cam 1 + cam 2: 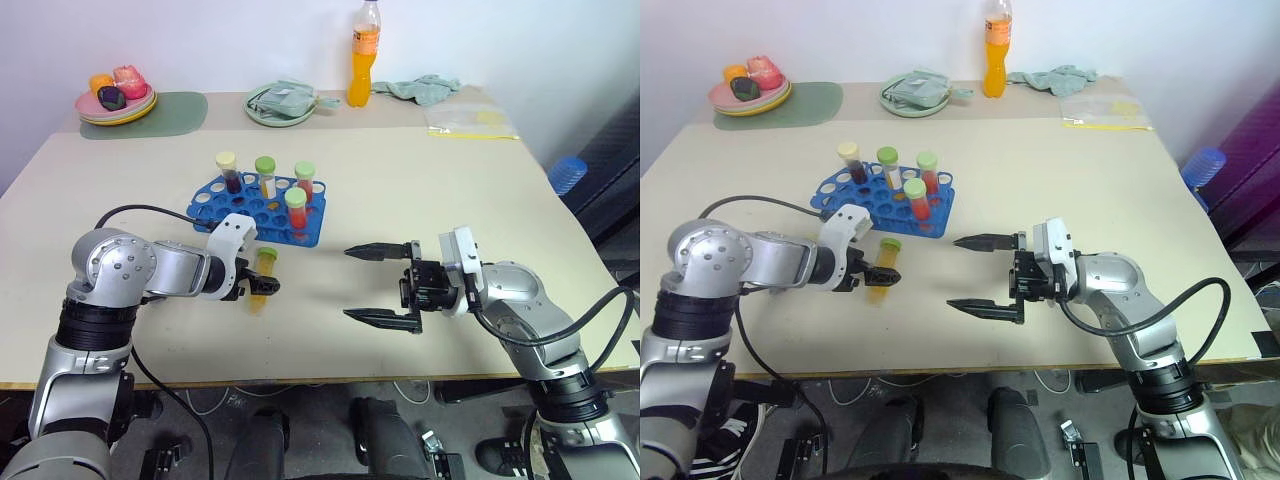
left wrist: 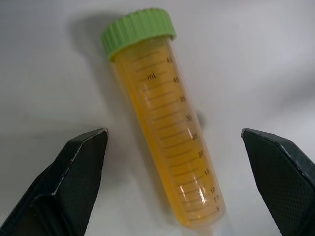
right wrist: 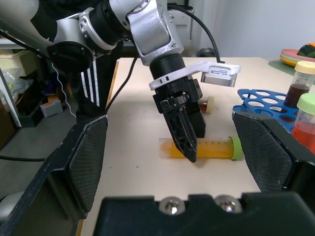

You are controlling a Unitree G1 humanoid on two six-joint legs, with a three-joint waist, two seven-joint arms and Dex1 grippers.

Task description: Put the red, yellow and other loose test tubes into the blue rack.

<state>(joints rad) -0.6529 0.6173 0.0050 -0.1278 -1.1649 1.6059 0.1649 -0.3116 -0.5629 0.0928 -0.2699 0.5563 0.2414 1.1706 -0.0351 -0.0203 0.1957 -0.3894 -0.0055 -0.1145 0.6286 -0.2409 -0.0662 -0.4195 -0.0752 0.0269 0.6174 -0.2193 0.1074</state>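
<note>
A yellow test tube [image 2: 167, 147] with a green cap lies flat on the table just in front of the blue rack [image 1: 215, 207]. My left gripper [image 1: 262, 285] points down over it, open, one finger [image 2: 78, 167] on each side with a gap to the tube. The rack holds several capped tubes standing upright, with red and dark liquids. In the right wrist view a small brownish piece [image 3: 209, 103] lies behind the left gripper; I cannot tell what it is. My right gripper [image 1: 348, 283] hovers to the right of the tube, open and empty, pointing towards it.
Along the far edge stand a plate of fruit [image 1: 115, 100] on a green mat [image 1: 170, 112], a bowl with a cloth [image 1: 280, 103], an orange drink bottle [image 1: 364, 55], a crumpled cloth [image 1: 425, 88] and a plastic bag [image 1: 470, 120].
</note>
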